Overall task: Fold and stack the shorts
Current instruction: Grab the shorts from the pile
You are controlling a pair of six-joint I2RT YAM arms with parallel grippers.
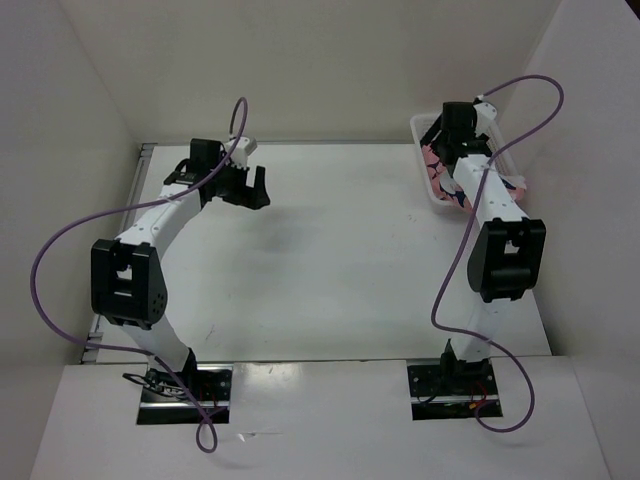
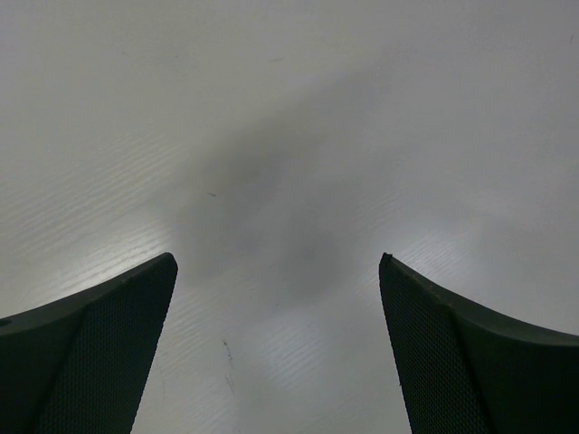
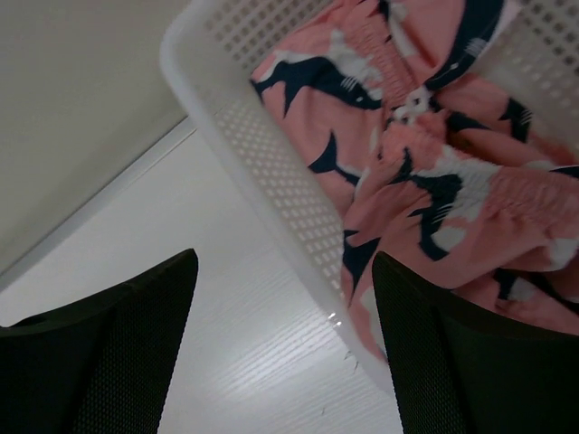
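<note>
The coral-pink shorts point(image 3: 425, 172) with navy and white sharks lie crumpled in the white mesh basket point(image 3: 271, 181) at the table's far right; in the top view the shorts point(image 1: 437, 172) show partly under the right arm. My right gripper point(image 3: 284, 262) is open and empty, hovering over the basket's left rim, one finger above the table, the other above the shorts; in the top view the right gripper point(image 1: 452, 130) is over the basket. My left gripper point(image 1: 252, 186) is open and empty over bare table at the far left; the left wrist view shows the left gripper point(image 2: 279, 262) above white tabletop.
White walls enclose the table on the back, left and right. The basket point(image 1: 423, 128) stands against the right wall. Purple cables loop off both arms. Arm bases sit at the near edge.
</note>
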